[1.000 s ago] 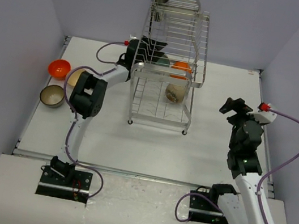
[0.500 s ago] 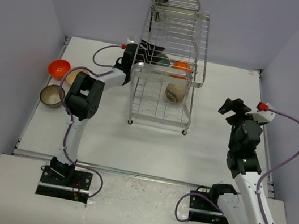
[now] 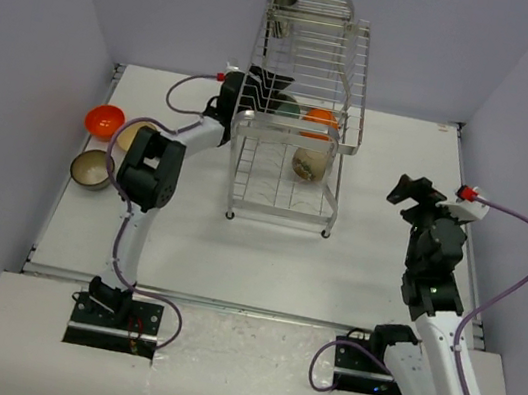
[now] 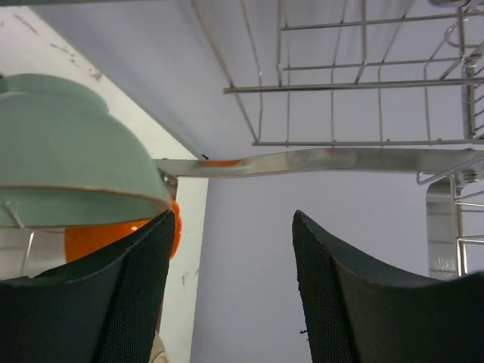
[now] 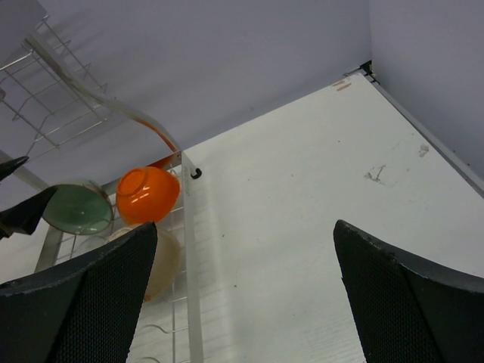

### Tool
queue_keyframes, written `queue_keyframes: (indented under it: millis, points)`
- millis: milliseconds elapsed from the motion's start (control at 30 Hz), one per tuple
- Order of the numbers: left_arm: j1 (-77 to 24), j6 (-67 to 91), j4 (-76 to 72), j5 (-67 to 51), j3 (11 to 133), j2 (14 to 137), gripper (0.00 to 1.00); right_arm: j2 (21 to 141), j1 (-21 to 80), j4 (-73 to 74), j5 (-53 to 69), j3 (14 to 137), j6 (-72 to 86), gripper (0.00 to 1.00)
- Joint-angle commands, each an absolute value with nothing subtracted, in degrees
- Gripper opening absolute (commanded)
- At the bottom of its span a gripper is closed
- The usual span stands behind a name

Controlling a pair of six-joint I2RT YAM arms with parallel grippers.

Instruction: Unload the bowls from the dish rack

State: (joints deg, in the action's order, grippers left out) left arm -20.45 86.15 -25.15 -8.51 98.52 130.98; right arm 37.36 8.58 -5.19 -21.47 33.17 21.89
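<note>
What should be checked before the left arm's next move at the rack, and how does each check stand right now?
1. Left gripper open and empty: ok; the jaws are wide apart with nothing between them.
2. Mint green bowl lined up between the left fingers: not ok; it sits outside the gap, beside the finger at the left of the wrist view.
3. That finger touching the bowl: cannot tell.
4. Right gripper away from the dish rack: ok; it is open, empty and off to the rack's right.
5. Rack emptied: not ok; the mint green bowl, an orange bowl and a cream bowl are in it.
</note>
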Motion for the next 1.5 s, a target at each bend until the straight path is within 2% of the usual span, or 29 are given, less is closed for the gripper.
queue_keyframes:
  millis: [0, 200, 933, 1467]
  points:
    - [-20.7, 85.4, -23.6, -7.8, 104.7, 133.4, 0.64, 37.2, 8.4, -5.8, -21.5, 33.0, 20.8, 0.99]
    - [-20.5, 85.2, -21.0, -7.6, 107.8, 135.9, 0.65, 36.7, 8.4, -6.4, -21.9, 32.2, 20.7, 0.99]
    - [-20.4, 84.0, -27.1, -8.4, 95.1, 128.4, 0.68, 35.9, 8.4, -6.3, -20.4, 31.1, 22.1, 0.99]
    - [-19.8, 83.7, -21.2, -7.7, 106.3, 136.5, 0.69, 34.2, 8.4, -6.6, -21.5, 30.3, 20.8, 0.99]
